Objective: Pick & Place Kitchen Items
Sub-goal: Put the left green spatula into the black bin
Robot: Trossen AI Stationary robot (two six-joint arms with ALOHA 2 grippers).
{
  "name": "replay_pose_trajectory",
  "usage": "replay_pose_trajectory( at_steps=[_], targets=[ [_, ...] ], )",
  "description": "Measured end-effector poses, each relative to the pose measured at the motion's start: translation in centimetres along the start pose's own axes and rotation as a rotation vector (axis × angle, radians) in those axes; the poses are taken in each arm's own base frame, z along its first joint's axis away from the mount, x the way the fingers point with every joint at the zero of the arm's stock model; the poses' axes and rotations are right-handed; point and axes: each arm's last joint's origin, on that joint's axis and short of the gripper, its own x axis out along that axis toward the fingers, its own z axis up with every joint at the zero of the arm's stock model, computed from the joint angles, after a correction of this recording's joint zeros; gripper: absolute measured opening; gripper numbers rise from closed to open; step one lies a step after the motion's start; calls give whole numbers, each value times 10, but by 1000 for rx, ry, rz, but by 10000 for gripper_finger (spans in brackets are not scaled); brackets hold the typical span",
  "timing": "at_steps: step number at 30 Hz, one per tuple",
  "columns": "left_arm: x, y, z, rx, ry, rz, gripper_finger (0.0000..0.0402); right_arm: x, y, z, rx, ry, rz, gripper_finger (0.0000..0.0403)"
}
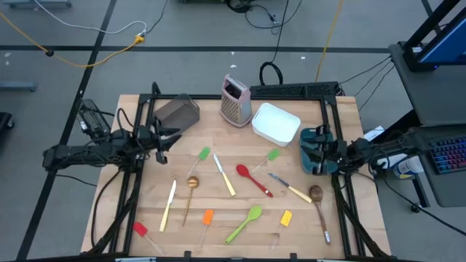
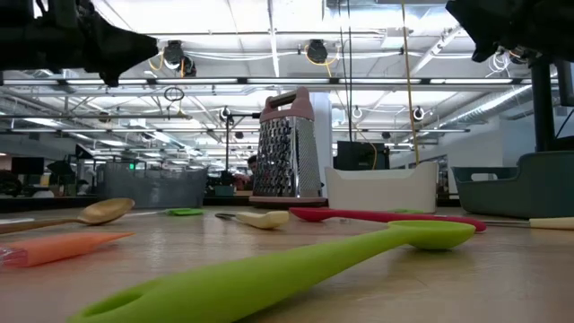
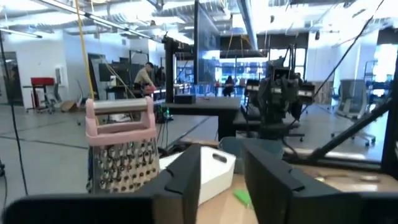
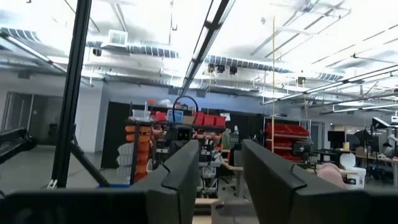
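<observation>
Scattered flat across the middle and near part of the pale wooden tabletop [image 1: 342, 116], well apart from one another: the slim kitchen utensils, none lifted. Nearest the left hand [image 3: 222, 162], a small green mini spatula [image 1: 203, 153], then a gold metal spoon [image 1: 192, 183] and a cream-handled knife [image 1: 223, 175]. Nearest the right hand [image 4: 221, 152], a second small green spatula [image 1: 273, 154], a cream-handled knife and a brown wooden spoon [image 1: 317, 194]. Both hands open, fingers parted with nothing between them; left one raised at the left edge beside the grey container [image 1: 177, 113], right one raised at the right edge over the teal container [image 1: 314, 138]. Probably at the point of choosing a piece. Better to start with the closest utensil on each side and leave the near row for later. Turn the wrist so the fingers straddle the handle across its width, not along it. Come straight down, since such thin pieces lie flush with the wood and slide easily. Grip near the middle of the handle to avoid tipping. Keep clear of the upright metal grater with pink trim [image 1: 236, 100] and the white rectangular tub [image 1: 277, 122] at the far side.
</observation>
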Motion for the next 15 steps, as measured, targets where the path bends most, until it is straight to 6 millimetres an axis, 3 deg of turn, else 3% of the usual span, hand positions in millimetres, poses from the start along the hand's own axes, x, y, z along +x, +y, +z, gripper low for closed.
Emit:
replay_pose_trajectory(
  at_steps=[8,15],
  targets=[
    [14,-4,12,-15,-151,-96,172,12,3,-7,-34,-5,-12,121],
    [35,-7,22,-20,-86,-112,175,31,1,-22,-71,127,-51,121]
  ],
)
